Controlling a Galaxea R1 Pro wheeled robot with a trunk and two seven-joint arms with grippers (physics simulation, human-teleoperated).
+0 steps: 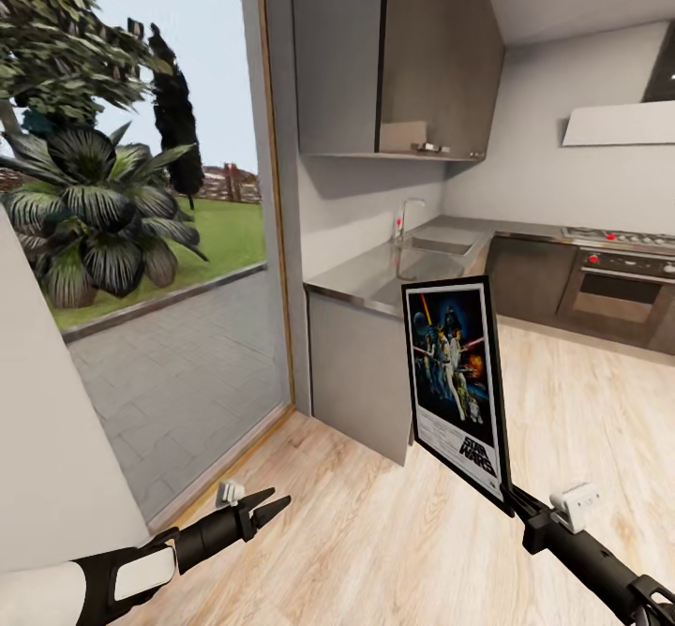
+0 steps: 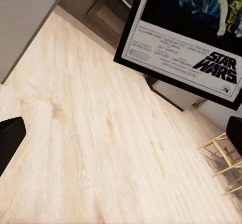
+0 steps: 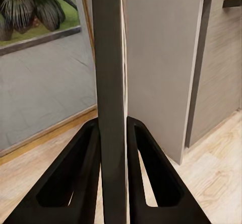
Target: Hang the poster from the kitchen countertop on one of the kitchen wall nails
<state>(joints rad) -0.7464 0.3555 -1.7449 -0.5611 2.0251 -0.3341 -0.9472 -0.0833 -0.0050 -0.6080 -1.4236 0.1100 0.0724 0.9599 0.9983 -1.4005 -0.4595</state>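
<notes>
Your right gripper (image 3: 112, 133) grasps the black-framed Star Wars poster (image 1: 457, 378) by its bottom corner | long axis upright | left gripper (image 1: 267, 506) released, empty.

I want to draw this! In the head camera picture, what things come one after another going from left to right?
Spiky green palm plant → empty left claw → thin silver tap → framed Star Wars poster held by right claw → dark grey oven.
</notes>
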